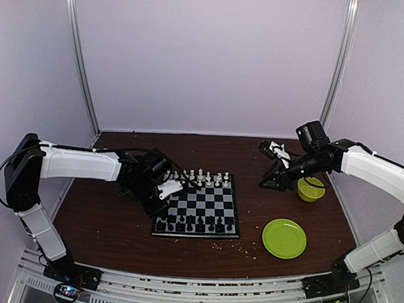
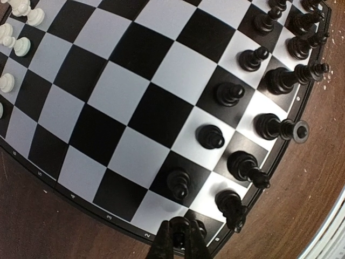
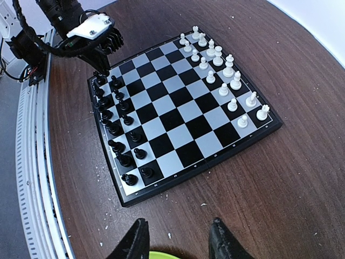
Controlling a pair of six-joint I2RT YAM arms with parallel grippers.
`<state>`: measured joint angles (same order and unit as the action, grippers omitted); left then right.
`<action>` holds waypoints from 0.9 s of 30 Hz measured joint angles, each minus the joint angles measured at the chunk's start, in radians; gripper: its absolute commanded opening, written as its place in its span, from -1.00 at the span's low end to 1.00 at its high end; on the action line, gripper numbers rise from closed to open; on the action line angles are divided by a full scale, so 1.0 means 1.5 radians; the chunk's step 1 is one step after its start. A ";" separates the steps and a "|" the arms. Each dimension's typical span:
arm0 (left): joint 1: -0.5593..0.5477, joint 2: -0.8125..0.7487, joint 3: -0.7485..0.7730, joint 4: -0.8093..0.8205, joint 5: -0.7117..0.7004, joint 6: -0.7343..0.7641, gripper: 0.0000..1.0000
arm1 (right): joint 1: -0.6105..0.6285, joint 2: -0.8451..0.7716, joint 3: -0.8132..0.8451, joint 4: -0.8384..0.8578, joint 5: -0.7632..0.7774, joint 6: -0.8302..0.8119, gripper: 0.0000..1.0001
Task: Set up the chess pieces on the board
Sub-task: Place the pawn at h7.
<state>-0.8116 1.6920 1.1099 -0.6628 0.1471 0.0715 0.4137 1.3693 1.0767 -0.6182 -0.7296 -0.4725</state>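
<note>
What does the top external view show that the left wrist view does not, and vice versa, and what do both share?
Only the top external: the green plate, the green bowl and the right hand. Only the left wrist: a black piece pinched in the left hand at the rim. Both: the board with black and white chess pieces.

Left end effector (image 2: 179,240) is pinched on a black pawn (image 2: 180,223); right end effector (image 3: 178,234) hovers, fingers apart.

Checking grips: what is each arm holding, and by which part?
Left gripper: jaws seem shut on a black piece, by its top, at the board edge. Right gripper: empty, jaws apart.
</note>
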 measured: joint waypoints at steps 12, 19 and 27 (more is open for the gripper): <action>0.005 0.000 -0.004 0.008 -0.016 -0.003 -0.91 | 0.000 0.000 0.001 0.000 0.000 0.000 -0.25; 0.009 0.006 -0.004 0.008 -0.022 -0.005 -0.89 | 0.000 0.000 0.001 0.000 0.000 0.000 -0.25; 0.009 0.024 -0.004 0.010 -0.026 -0.005 -0.81 | 0.000 0.000 0.001 0.000 0.000 0.000 -0.24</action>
<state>-0.7975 1.7283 1.1046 -0.6476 0.1078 0.0647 0.4137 1.3693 1.0782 -0.6182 -0.7300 -0.4725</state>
